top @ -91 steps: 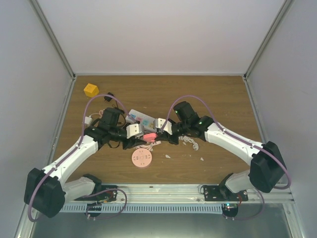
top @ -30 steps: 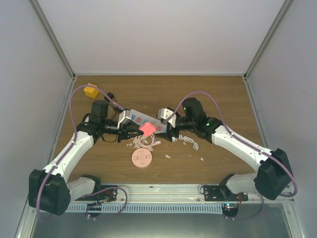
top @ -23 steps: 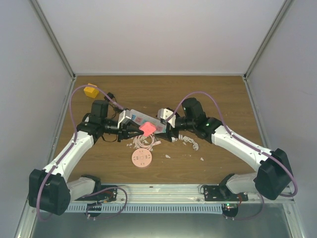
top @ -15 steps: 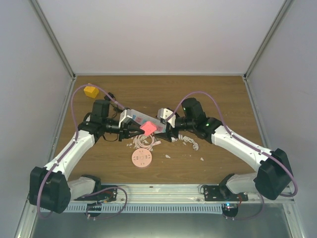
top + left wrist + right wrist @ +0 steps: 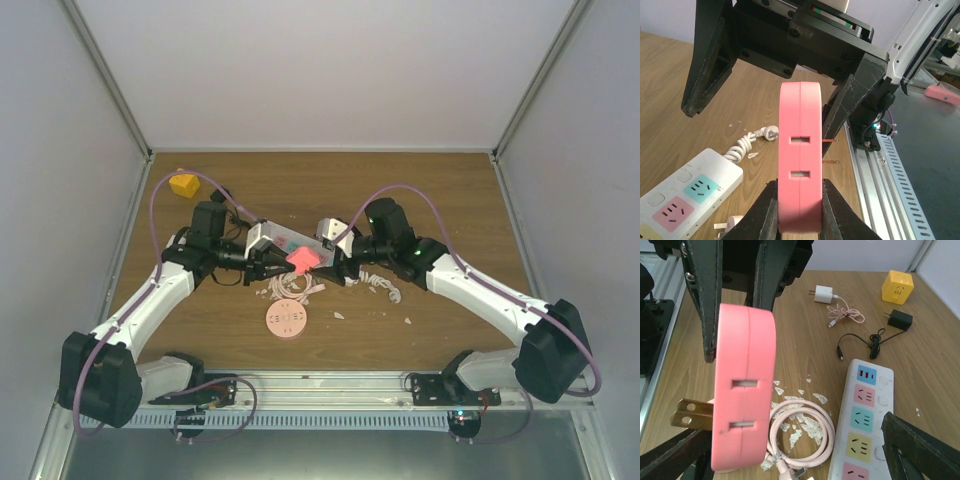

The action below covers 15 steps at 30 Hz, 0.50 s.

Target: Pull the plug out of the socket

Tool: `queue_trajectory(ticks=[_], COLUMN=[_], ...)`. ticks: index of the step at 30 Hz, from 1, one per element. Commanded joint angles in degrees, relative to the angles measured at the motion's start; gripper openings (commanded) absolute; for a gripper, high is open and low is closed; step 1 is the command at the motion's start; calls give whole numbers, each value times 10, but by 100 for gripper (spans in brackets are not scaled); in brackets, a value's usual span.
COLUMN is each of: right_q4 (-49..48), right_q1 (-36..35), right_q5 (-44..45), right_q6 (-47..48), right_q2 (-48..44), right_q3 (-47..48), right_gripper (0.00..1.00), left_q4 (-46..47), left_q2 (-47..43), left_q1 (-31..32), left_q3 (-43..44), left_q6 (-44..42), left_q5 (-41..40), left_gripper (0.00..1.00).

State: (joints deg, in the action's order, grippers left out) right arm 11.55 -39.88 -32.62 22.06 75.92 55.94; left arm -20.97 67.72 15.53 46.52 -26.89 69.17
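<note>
top view: wood table (image 5: 420,200), both arms meet mid-table and mostly cover the strip. right wrist view shows more: white power strip (image 5: 866,437) flat on the table, pink plug (image 5: 744,385) lifted clear of it, brass prongs exposed. left claw (image 5: 800,212) clamps the plug; right claw (image 5: 338,262) gapes wide, gripping nothing. nearby: pink cable coil (image 5: 801,432), yellow cube (image 5: 897,286), white charger (image 5: 823,293), black adapter (image 5: 899,319).

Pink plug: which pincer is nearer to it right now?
Left. The left pincer is shut on the pink plug, holding it by its sides. The right pincer stands open just on the plug's far side, its fingers spread and not gripping it.
</note>
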Motion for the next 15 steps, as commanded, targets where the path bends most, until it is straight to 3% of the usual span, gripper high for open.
queue_trajectory(ticks=[1, 15], right_q4=[-30, -30], right_q1=[-4, -3], right_q5=[24, 61], right_q6=[-10, 7], right_q2=[3, 11], right_q3=[16, 15], right_gripper=[87, 85], left_q4=[4, -49], left_q2=[0, -11], left_q1=[14, 47], left_q3=[0, -8], left_q6=[-20, -86], left_q5=[10, 8], left_gripper=[0, 0])
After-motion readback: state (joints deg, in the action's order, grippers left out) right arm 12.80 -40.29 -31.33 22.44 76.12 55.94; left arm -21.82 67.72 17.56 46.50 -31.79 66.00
